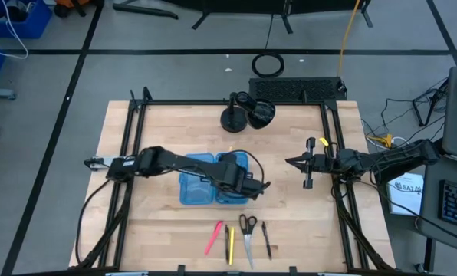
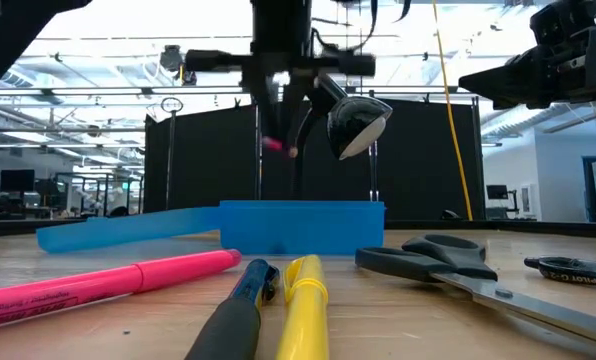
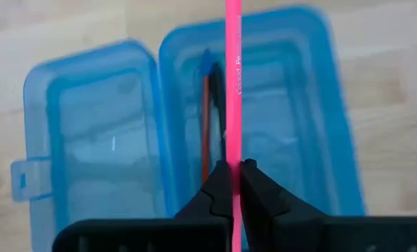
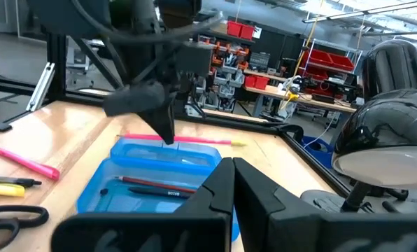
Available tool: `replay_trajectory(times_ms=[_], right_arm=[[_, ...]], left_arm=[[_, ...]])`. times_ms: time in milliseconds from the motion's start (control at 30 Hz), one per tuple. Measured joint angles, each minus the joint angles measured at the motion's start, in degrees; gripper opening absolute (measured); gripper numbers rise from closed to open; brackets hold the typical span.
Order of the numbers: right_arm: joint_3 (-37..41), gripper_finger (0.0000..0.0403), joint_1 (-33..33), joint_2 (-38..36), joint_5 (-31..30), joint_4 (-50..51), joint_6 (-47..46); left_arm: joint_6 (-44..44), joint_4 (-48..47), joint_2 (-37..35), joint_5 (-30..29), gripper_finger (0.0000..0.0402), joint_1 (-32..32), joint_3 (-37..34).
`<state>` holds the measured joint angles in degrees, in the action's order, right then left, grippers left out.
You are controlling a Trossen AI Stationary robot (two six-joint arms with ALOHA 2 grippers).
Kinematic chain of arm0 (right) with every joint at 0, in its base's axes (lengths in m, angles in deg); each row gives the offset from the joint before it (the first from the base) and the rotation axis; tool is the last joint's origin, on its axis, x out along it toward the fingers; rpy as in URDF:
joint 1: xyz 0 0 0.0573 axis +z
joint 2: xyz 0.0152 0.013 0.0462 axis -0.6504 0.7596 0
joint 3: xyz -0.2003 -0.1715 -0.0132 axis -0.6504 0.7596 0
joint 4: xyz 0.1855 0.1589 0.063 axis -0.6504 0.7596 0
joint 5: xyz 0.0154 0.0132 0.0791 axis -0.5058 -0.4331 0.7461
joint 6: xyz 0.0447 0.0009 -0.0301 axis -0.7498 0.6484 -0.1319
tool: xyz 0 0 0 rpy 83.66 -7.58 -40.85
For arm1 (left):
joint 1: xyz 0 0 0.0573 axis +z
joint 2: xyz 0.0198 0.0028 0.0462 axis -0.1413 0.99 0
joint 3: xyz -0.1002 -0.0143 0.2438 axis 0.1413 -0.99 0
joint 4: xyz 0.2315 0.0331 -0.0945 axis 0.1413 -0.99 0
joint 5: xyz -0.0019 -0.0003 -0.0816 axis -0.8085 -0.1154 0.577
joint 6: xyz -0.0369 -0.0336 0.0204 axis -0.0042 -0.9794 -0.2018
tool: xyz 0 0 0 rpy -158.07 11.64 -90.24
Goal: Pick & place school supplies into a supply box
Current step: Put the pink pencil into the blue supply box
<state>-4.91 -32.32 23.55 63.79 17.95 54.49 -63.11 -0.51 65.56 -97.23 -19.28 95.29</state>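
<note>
The left gripper (image 3: 231,183) is seen with its jaws clenched on a pink pencil (image 3: 233,77), which is held level above the open supply box (image 1: 213,178), the left arm reaching out over the box from the left side of the tabletop (image 1: 175,123). In the left wrist view the pink pencil runs lengthwise over one half of the blue box, and a dark pencil with a reddish shaft (image 3: 206,133) is seen lying inside that same half, beneath the held one. In the right wrist view the held pencil (image 4: 184,140) is shown apart from the box rim, not touching it, and two thin pencils (image 4: 156,185) rest in the tray. The other half of the box (image 3: 89,133) lies flat beside the first, joined along the hinge. Near the front edge of the tabletop a row of supplies is laid out: a pink highlighter (image 1: 214,237), a black pen (image 1: 227,239), a yellow pen (image 1: 231,244), the scissors (image 1: 248,234) with black handles and silver blades, and a further black pen (image 1: 266,238). The right gripper (image 1: 292,162) is held over the right part of the tabletop, well apart from the box, with its jaws brought together on nothing. A black desk lamp (image 1: 248,111) stands at the far side of the tabletop.
</note>
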Motion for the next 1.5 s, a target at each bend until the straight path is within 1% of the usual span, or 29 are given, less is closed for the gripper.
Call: replay_trajectory(times_ms=[67, 300, 500, 667, 800, 1100, 1300, 1367, 1500], right_arm=[[0.0, 0.0000, 0.0, 0.0, 0.0, 0.2, 0.2], [0.0, 0.0000, 0.0, 0.0, 0.0, 0.2, 0.1], [0.0, 0.0000, 0.0, 0.0, -0.1, -0.4, 0.7], [0.0, 0.0000, 0.0, 0.0, -0.1, -0.7, 0.7], [0.0, 0.0000, 0.0, 0.0, -0.1, -0.8, 0.7], [0.0, 0.0000, 0.0, 0.0, -0.1, -1.1, 0.7], [0.0, 0.0000, 0.0, 0.0, -0.1, -1.1, 0.7], [0.0, 0.0000, 0.0, 0.0, -0.1, -1.1, 0.7], [0.0, 0.0000, 0.0, 0.0, -0.1, -1.1, 0.7]], left_arm=[[0.0, 0.0, 0.0, 1.6, 0.0009, 0.5, -1.3], [0.1, 0.6, 0.0, 3.5, 0.0010, 2.4, -4.5], [1.4, 4.2, 0.0, 3.8, 0.0009, 2.9, -7.7], [1.6, 5.4, 0.0, 6.8, 0.0010, 3.0, -10.5], [1.4, 6.6, 0.0, 8.1, 0.0009, 3.0, -12.7], [1.5, 9.1, 0.0, 8.8, 0.0015, 3.4, -15.5], [2.4, 10.9, 0.0, 9.5, 0.0008, 3.7, -16.9], [2.4, 11.1, 0.0, 9.5, 0.0014, 3.7, -16.9], [2.7, 11.0, 0.0, 9.8, 0.0050, 3.7, -16.9]])
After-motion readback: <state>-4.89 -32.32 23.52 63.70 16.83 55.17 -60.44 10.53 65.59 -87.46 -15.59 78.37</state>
